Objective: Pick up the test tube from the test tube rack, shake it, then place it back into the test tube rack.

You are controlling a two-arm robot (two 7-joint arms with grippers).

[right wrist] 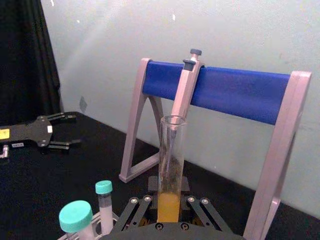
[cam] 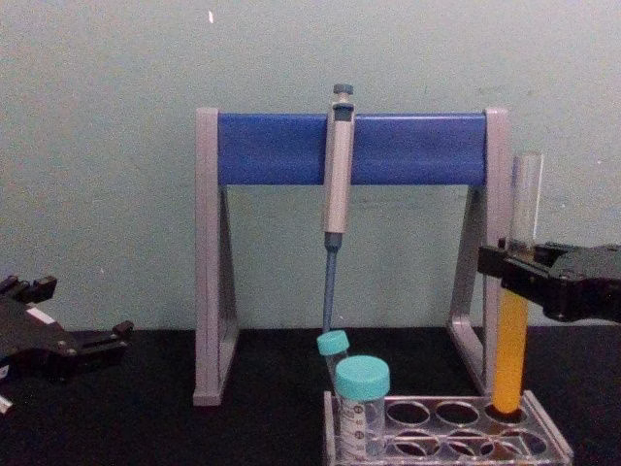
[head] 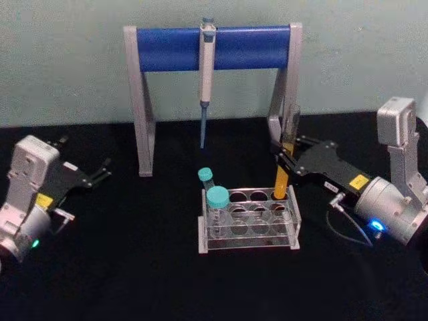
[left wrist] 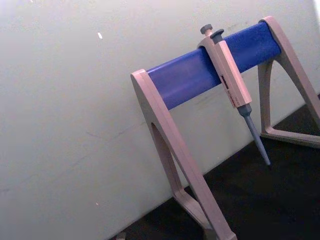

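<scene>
In the head view, unreadable yellow labels (head: 358, 180) are borne by both arms; the right end effector (head: 286, 159) is closed on the test tube (head: 281, 182), held upright just over the back right hole of the test tube rack (head: 249, 233), and the left end effector (head: 85, 155) is held open at the far left. In the right wrist view the tube is clamped at its orange-filled part. In the chest view the right arm is extended level from the right edge.

The test tube rack (cam: 427, 434) is cut off by the chest view's lower edge; the test tube (cam: 511, 340) is partly hidden by the right claw (cam: 514, 264).
</scene>
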